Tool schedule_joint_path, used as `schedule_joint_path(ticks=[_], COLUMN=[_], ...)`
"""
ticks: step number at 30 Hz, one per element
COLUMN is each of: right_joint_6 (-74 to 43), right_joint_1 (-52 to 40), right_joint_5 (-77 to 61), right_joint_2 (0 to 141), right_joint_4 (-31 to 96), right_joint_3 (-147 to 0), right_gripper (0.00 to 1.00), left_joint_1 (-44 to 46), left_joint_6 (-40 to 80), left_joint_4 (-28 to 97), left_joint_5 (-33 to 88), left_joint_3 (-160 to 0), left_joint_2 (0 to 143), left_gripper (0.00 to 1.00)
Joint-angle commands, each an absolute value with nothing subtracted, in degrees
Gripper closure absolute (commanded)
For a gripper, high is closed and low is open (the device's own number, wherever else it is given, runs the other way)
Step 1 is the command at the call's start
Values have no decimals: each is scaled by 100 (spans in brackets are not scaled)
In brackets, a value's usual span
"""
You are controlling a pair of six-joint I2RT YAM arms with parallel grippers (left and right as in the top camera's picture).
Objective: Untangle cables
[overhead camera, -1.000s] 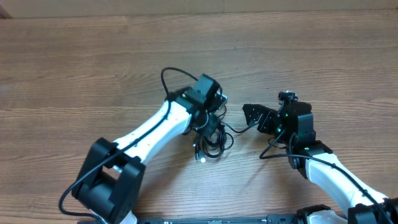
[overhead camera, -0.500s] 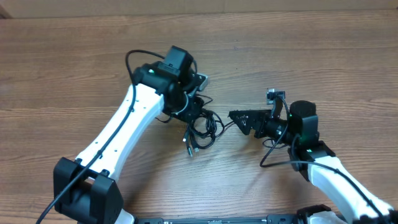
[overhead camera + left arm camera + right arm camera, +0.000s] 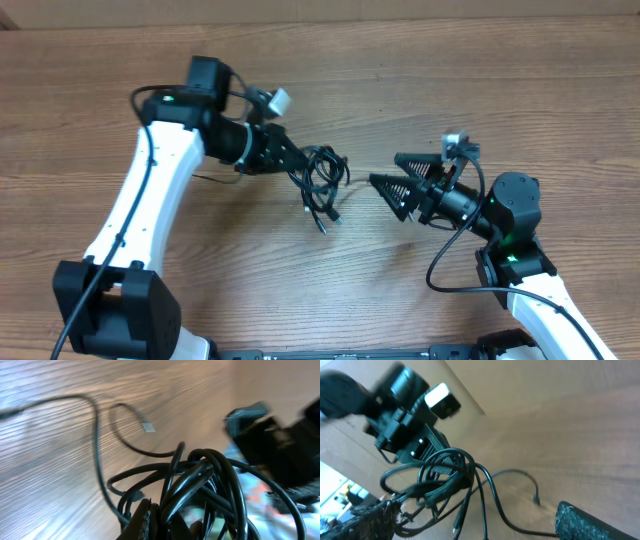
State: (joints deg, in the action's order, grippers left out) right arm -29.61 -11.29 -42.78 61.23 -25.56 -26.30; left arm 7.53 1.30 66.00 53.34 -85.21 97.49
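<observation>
Overhead: the left gripper (image 3: 290, 160) is clenched on the cables (image 3: 320, 180), a small knot hanging near the middle of the table (image 3: 500, 80). The right gripper (image 3: 385, 170) gapes just beside it, holding nothing.

Left wrist: the loops look light, limp and glossy, so probably slippery.

Right wrist: a loose strand (image 3: 520, 472) trailing off the knot seems the best place to take hold.

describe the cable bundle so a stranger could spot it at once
On the wooden table, look between the two white arms. The left tool pinches a knot of cables at its tip. They are thin, black and looped, with small plug ends, unlike the thicker wires fixed to the arms.
</observation>
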Motion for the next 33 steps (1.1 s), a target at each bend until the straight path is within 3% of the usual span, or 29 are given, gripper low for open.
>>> schedule_joint_path(ticks=[1,6,12,22,33], right_joint_6=[-3946,-4976,-6020,-5944,-5675], right_joint_1=[-1118,-1118,-1175,-1940,-2091], right_joint_5=[-3990,-3879,-3806,-3358,-3089], right_joint_2=[6049,6049,6049,6055,6055], right_joint_4=[-3017,-3951,-3868,-3326,-3004], right_joint_3=[-2751,-2751,-2751,-2749,-2749], right_gripper=[1,1,1,1,2], left_joint_1=[447,316,462,930,1208], left_joint_6=[117,-213,-1173,-1463,-1461], left_joint_4=[6567,6351,5686,4663,4495], left_joint_5=[6851,7024,7037,6803,6692], left_joint_3=[-8711,-8711,-8711,-8711,-8711], left_joint_2=[9513,9513,9513,9513,9513], left_gripper=[96,96,96,96,95])
